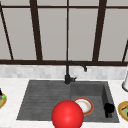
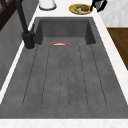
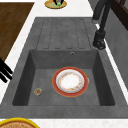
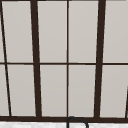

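A big red ball [image 1: 67, 115] shows in the front view before the sink's front edge, covering part of the orange-rimmed white plate [image 1: 85, 105] that lies flat in the basin [image 3: 70, 82]. My right hand [image 1: 108, 109] hangs over the sink's front right corner, fingers straight and holding nothing. It also appears in the right side view [image 3: 3, 71] and in the left side view [image 2: 98, 5], near a yellow plate of food [image 2: 80, 8]. My left hand [image 1: 0, 93] is a dark shape cut by the picture's edge, above another yellow plate [image 1: 2, 100].
A black faucet [image 1: 68, 75] stands behind the dark sink [image 1: 45, 100], with a ribbed drainboard [image 2: 65, 77] on the left. A small round item [image 3: 38, 91] lies on the basin floor. A white container [image 2: 47, 3] stands on the right counter. Window bars [image 4: 67, 62] rise behind.
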Motion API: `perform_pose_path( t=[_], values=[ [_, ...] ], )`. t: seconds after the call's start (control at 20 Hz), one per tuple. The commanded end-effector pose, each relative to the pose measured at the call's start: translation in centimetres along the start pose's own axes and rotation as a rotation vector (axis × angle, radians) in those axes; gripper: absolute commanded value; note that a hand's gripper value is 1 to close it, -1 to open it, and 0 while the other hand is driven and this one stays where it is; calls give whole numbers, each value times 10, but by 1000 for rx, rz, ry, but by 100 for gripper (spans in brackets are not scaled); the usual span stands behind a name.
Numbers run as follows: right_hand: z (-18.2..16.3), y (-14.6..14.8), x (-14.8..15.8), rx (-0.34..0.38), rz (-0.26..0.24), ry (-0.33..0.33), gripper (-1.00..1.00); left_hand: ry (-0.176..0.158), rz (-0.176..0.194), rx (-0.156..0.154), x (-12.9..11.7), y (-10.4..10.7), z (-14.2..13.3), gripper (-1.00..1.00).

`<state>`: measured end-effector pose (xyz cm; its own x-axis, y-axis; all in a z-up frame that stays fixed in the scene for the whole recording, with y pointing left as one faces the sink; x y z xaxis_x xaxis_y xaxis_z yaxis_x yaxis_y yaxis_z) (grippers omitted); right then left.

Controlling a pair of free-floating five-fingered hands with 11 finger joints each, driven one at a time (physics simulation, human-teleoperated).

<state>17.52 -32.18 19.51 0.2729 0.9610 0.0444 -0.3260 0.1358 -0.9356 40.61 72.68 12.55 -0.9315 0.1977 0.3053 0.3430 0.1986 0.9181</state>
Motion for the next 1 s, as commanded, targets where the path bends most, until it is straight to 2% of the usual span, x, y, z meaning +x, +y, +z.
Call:
perform_pose_path(
  t=[0.0, 0.15, 0.25, 0.5, 0.65, 0.75, 0.95],
  values=[
    [0, 0, 0, 0, 0, 0, 0, -38, 7, -21, 8, 11, -8, 100],
    [0, 0, 0, 0, 0, 0, 0, -65, 7, -22, 20, 22, -15, 100],
    [0, 0, 0, 0, 0, 0, 0, -69, 10, -26, 26, 31, -22, 100],
    [0, 0, 0, 0, 0, 0, 0, -35, 16, -6, 44, 55, -40, 100],
    [0, 0, 0, 0, 0, 0, 0, -31, 13, -2, 51, 67, -53, 100],
    [0, 0, 0, 0, 0, 0, 0, -44, 1, -7, 54, 71, -66, 100],
    [0, 0, 0, 0, 0, 0, 0, -27, -37, -4, 56, 73, -89, 100]
  ],
)
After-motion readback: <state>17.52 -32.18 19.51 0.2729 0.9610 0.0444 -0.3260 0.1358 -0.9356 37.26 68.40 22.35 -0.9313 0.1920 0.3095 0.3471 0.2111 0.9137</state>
